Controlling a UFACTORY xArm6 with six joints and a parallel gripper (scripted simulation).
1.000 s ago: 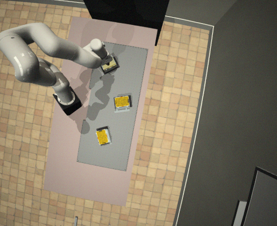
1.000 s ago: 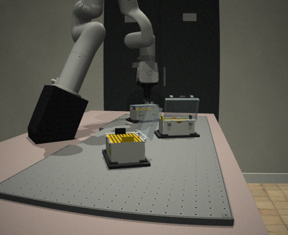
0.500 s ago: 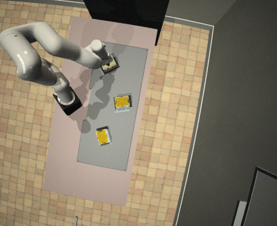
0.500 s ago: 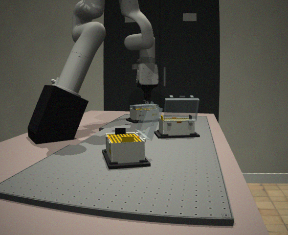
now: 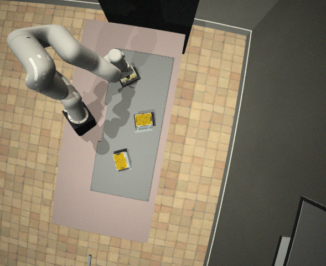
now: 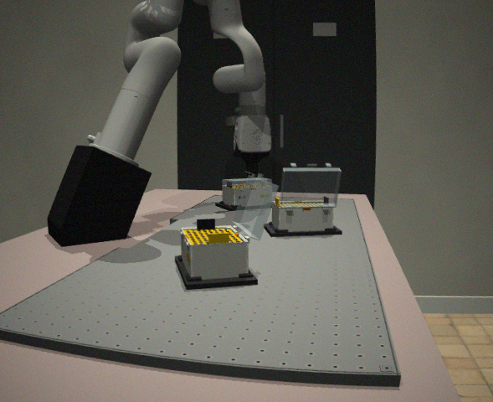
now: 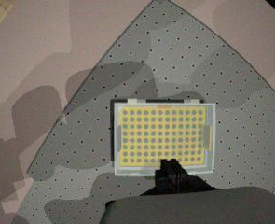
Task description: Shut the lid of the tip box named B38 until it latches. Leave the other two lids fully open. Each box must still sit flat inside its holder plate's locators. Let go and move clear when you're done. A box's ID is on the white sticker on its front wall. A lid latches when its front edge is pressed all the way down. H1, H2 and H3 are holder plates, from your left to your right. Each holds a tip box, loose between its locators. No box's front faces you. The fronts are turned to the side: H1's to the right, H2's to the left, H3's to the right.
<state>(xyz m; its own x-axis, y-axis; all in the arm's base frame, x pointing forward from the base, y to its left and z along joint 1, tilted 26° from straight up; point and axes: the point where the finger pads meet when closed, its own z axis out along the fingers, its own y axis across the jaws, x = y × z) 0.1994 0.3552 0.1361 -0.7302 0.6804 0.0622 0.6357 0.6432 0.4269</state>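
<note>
Three grey tip boxes with yellow tips sit on black holder plates on the perforated grey board. The far box (image 6: 240,192) is right under my gripper (image 6: 253,167). It also shows in the top view (image 5: 130,75) and in the wrist view (image 7: 163,138). Its clear lid lies low over the tips. My shut, empty fingers (image 7: 171,170) stand at one long edge of the lid, just above it or touching it. The middle box (image 6: 305,213) has its lid upright. The near box (image 6: 213,253) has its clear lid tilted open. No sticker is readable.
The arm's black base (image 6: 95,197) stands on the pink table beside the board (image 6: 238,302). The middle box is close to the far box's right side in the side view. A dark cabinet (image 6: 276,86) stands behind the table.
</note>
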